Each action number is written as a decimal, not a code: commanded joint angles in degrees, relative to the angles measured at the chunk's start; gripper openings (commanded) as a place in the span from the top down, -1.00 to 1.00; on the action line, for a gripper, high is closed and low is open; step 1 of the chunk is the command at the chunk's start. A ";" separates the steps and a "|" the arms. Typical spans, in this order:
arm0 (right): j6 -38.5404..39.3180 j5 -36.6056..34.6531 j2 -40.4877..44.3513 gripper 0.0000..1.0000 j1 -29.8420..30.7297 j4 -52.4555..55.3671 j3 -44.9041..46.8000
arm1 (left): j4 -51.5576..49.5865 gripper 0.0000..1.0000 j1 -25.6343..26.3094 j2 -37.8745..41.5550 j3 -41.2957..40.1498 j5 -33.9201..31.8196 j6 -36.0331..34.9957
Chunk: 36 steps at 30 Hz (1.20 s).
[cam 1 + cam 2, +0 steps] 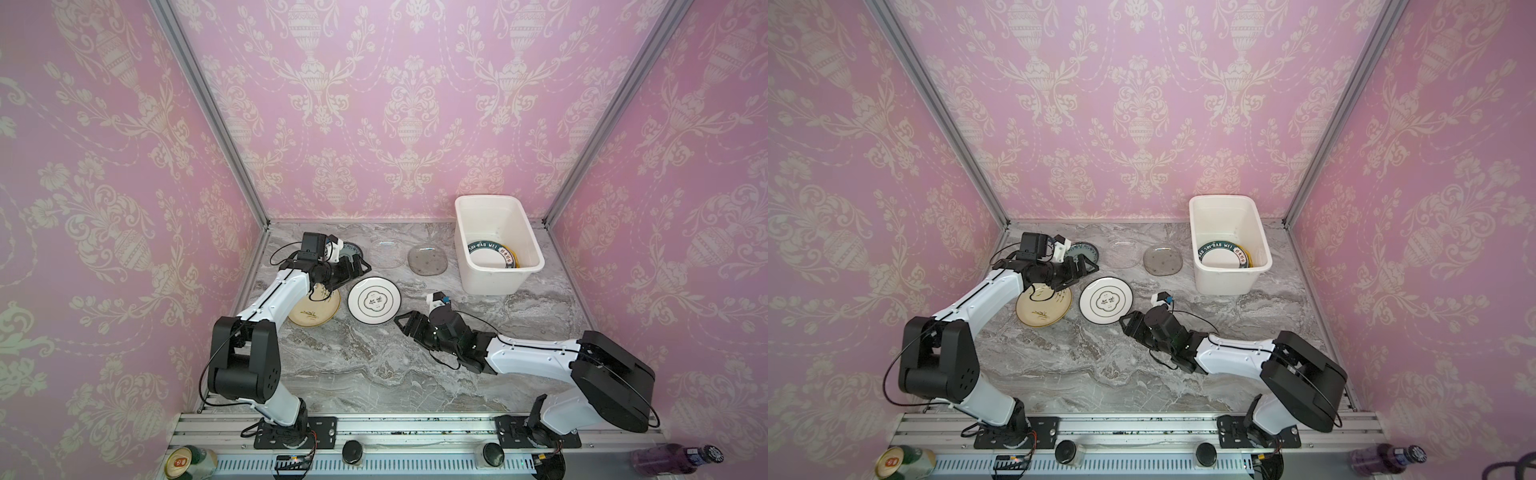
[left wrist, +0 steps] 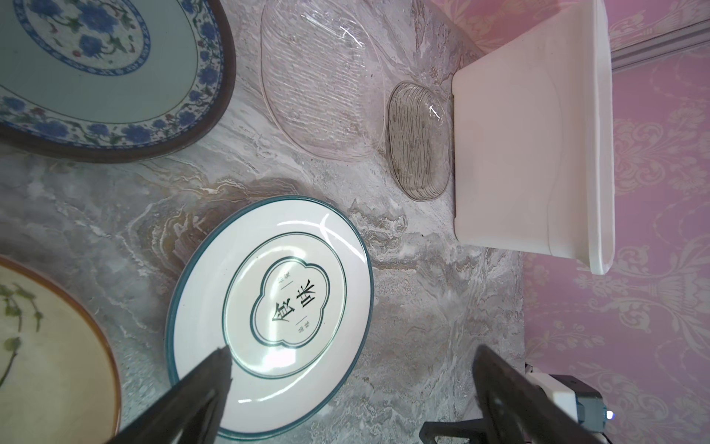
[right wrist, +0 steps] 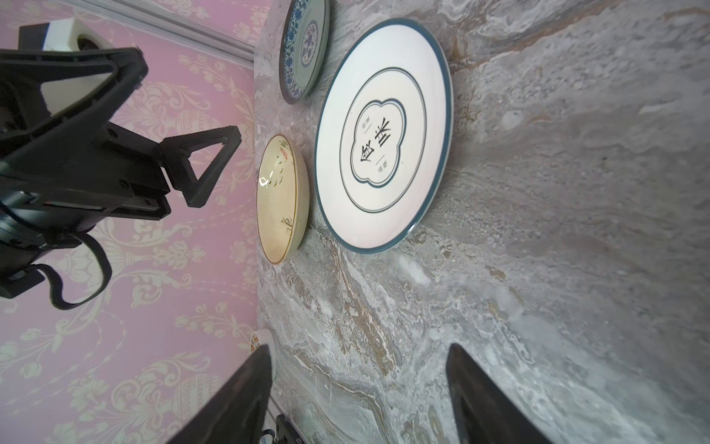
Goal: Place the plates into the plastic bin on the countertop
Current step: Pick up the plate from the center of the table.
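Grey-veined countertop (image 1: 374, 374) as seen in a top view. At 2 o'clock: white plastic bin (image 1: 492, 282), stacked plates (image 1: 484, 257) inside, lettered dark-rimmed one uppermost. Just beside bin, at its 9 o'clock: smoky glass plate (image 1: 427, 259), then clear glass plate (image 1: 387, 251). At 10 o'clock: teal plate (image 1: 353, 250), partly hidden. Near centre: white plate (image 1: 374, 300), cream plate (image 1: 311, 318) just beside, at its 9 o'clock. Left gripper (image 1: 360, 267) above white plate's 11 o'clock edge, fingers wide apart, empty. Right gripper (image 1: 401, 321) at its 4 o'clock, fingers apart, empty.
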State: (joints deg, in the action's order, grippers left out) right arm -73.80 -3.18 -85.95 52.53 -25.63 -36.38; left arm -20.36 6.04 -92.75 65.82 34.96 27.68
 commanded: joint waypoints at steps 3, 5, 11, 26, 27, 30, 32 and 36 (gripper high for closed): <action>-7.23 -2.51 -3.76 -0.39 1.13 -12.01 3.46 | 5.56 -0.99 -0.85 -6.38 1.33 3.51 -1.78; -9.45 -3.42 -5.04 -0.38 1.31 -14.79 5.19 | 5.97 -0.98 -0.93 -8.12 2.27 3.51 -2.09; -12.40 -4.21 -8.37 -0.36 1.86 -18.54 6.41 | 6.55 -0.98 -1.50 -11.24 3.43 2.18 -4.50; -17.05 -3.14 -17.51 -0.33 2.48 -20.43 1.56 | 9.53 -0.99 -3.05 -17.60 4.35 0.98 -3.51; -17.23 -2.91 -18.12 -0.33 2.54 -20.44 1.12 | 9.27 -0.99 -3.01 -18.04 4.61 1.15 -3.55; -17.78 -2.27 -19.70 -0.32 2.50 -20.56 -0.15 | 8.85 -0.99 -3.06 -19.69 5.36 1.60 -4.04; -17.95 -2.11 -20.53 -0.32 2.54 -20.60 -0.99 | 8.78 -0.98 -3.12 -20.90 5.78 2.22 -4.13; -18.86 -2.39 -21.92 -0.32 2.49 -20.98 -1.64 | 7.96 -0.97 -3.06 -22.67 6.75 2.74 -4.55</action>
State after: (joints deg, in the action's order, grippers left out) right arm -91.42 -5.78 -106.28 54.52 -46.81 -37.19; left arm -10.70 3.49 -112.99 72.01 37.26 24.45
